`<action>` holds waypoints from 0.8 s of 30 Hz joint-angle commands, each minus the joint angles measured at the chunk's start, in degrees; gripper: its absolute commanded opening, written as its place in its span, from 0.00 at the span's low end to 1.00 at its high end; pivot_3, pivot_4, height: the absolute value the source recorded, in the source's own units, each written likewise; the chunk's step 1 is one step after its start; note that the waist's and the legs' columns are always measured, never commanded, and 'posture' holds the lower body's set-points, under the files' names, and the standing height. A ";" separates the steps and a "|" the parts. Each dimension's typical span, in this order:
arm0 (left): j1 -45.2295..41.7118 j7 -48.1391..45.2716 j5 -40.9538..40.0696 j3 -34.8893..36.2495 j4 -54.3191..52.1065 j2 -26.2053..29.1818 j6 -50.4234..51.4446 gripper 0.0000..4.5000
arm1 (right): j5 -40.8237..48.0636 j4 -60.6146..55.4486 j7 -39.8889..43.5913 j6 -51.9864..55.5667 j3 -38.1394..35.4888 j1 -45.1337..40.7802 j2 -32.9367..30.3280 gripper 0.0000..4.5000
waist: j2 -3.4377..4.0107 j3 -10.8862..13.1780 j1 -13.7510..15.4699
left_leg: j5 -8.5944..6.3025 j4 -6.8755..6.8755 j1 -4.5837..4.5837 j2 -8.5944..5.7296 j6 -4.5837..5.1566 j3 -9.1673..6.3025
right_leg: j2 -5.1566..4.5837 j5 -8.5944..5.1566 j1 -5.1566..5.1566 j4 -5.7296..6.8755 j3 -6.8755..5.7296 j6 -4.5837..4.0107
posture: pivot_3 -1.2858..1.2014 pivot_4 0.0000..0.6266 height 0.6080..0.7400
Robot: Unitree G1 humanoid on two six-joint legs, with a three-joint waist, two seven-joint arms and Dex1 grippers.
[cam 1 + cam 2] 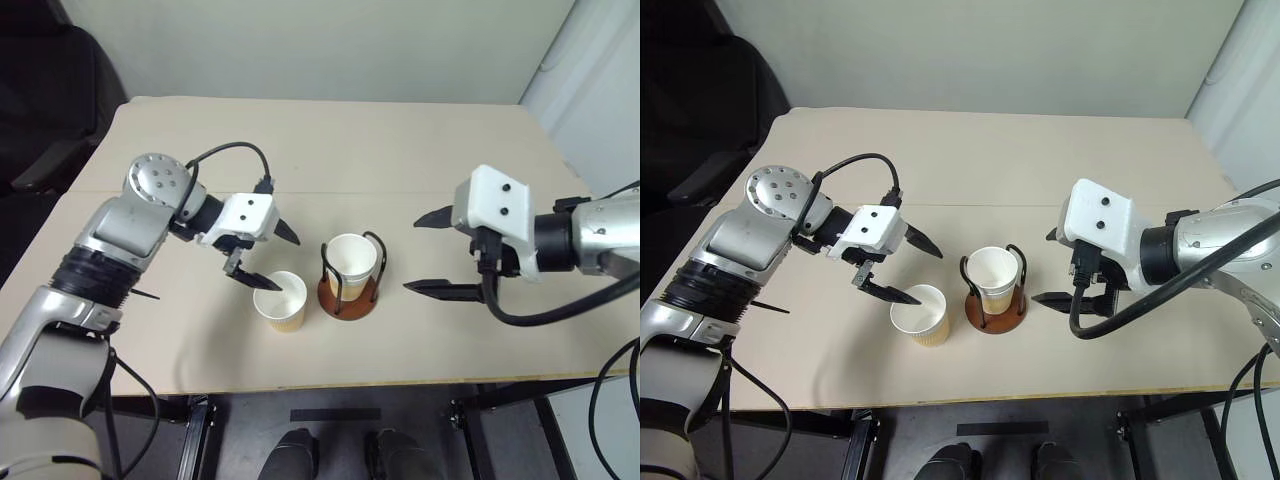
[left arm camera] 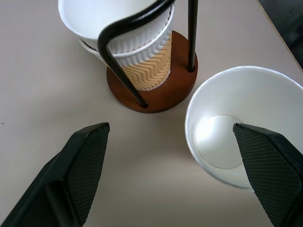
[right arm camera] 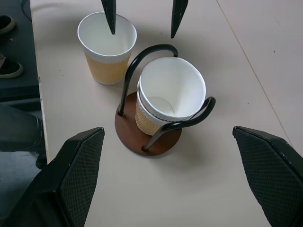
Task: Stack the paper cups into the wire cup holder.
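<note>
Tan-walled paper cups (image 3: 165, 101) sitting nested in wire cup holder (image 1: 349, 296), near table (image 1: 400, 140) front edge at centre. Loose paper cup (image 1: 281, 301) standing upright just beside holder, at its 9 o'clock — apart, not touching. Left gripper (image 1: 272, 258) hanging over loose cup, fingers spread wide, one tip over rim, gripping nothing. Right gripper (image 1: 432, 252) hovering at holder's 3 o'clock — fingers spread wide, empty.

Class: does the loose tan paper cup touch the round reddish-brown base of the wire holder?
Apart. Left wrist view shows bare table between cup and base.
</note>
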 commanded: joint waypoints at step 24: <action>0.72 -1.88 -3.69 -3.90 -0.59 2.30 1.15 0.01 | 1.68 -2.41 0.15 -2.48 -4.51 7.78 -2.67 0.99 | 0.00 0.00 0.14 | 0.00 0.03 0.00 0.00 0.00 0.01 | 0.00 0.00 0.01 0.01 -0.01 0.00 | 0.52 0.24 1.00</action>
